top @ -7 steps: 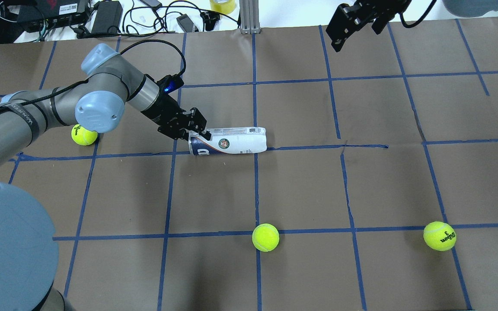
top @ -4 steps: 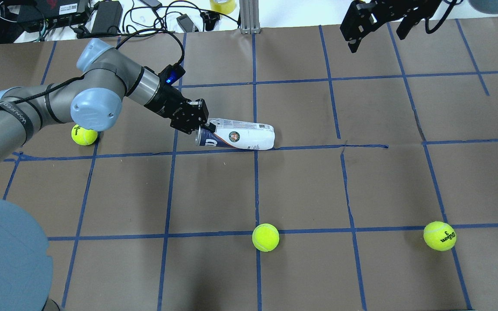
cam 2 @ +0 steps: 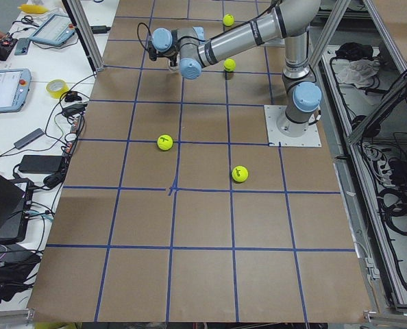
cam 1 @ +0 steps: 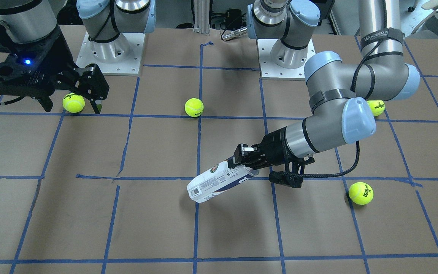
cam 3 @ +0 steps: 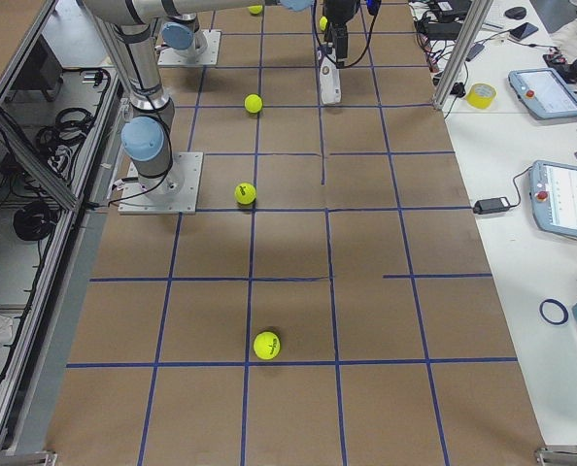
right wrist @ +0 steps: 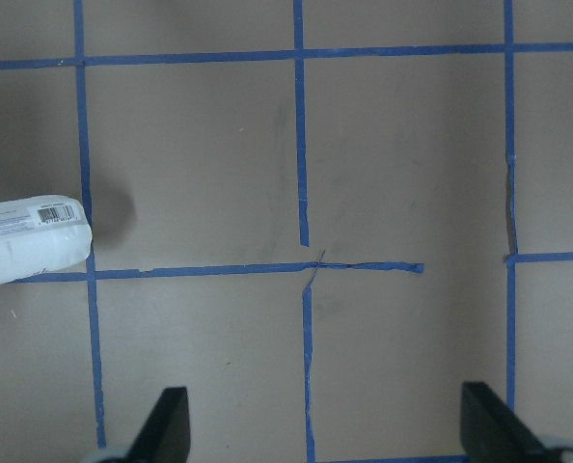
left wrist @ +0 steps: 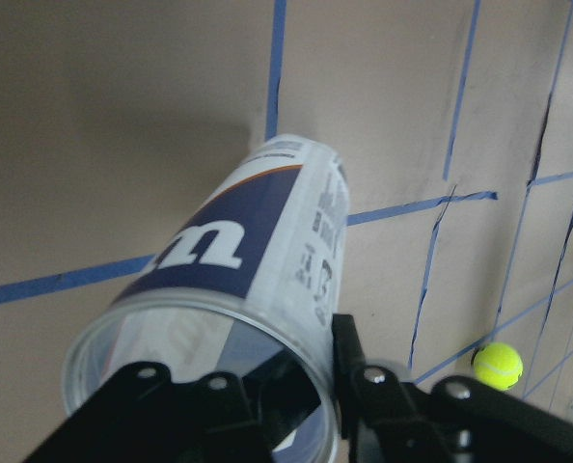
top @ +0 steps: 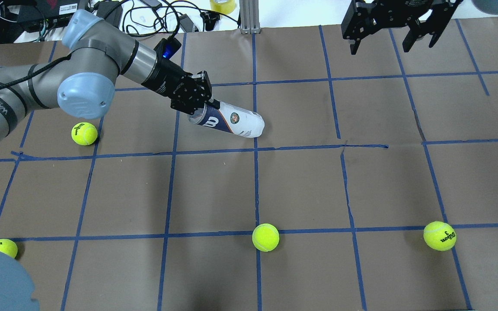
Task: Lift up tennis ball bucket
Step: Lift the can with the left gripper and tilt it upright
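As viewed from over the robot's shoulders, working outward from the base: three tennis balls (top: 265, 237) in the nearest row of the brown table (top: 361, 185), well apart from one another. One grid row further out, on the robot's left, a fourth ball (top: 84, 133).

Just beyond that row, near the table's middle line: the tennis ball bucket (top: 231, 122). Sits tilted, with the open, metal-rimmed end raised toward the left arm and the closed white end low, pointing to the robot's right. Possibly touches the paper at the closed end; contact not determinable from these views.

At the raised end: left gripper (top: 200, 109). Clamps the rim of the open mouth, one finger (left wrist: 349, 357) pressed against the outer wall.

On the robot's right, about as far out as the bucket: right gripper (right wrist: 327, 434). Hangs above the paper with fingers spread wide, well apart from the bucket.
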You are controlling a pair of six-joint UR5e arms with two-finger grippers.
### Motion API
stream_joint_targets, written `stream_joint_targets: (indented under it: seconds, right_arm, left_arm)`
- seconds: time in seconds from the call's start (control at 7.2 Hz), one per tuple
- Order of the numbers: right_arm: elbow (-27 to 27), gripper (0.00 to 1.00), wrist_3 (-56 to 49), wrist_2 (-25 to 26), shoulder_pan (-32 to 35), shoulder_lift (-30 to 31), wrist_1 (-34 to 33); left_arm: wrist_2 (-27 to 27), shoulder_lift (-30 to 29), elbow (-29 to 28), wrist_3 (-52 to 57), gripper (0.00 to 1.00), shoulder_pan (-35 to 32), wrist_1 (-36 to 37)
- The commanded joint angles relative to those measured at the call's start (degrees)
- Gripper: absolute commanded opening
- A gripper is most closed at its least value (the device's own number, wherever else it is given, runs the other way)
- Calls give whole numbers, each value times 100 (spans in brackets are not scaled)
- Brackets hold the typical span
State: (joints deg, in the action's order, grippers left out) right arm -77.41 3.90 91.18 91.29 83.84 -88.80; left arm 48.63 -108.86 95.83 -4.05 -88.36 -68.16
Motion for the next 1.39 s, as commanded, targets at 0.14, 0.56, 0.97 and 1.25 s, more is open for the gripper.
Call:
stream_joint_targets:
  seconds: [0.14,0.56,0.97,1.25]
  right_arm:
    - [-11,100,497,14,-6,54,38]
    - [-29,100,885,14,-6,106,117]
    - [-29,100,867,14,-6,106,117]
    - [-29,100,867,40,-6,106,117]
  left_arm:
    - [1166,-48,-712,-1387,0,-540,691]
    - [3772,-162,-1161,-532,0,-1410,81]
    - [4321,-565,-1873,150,0,-1719,-1040]
    - [4513,-855,-2075,159,0,-1999,-1076]
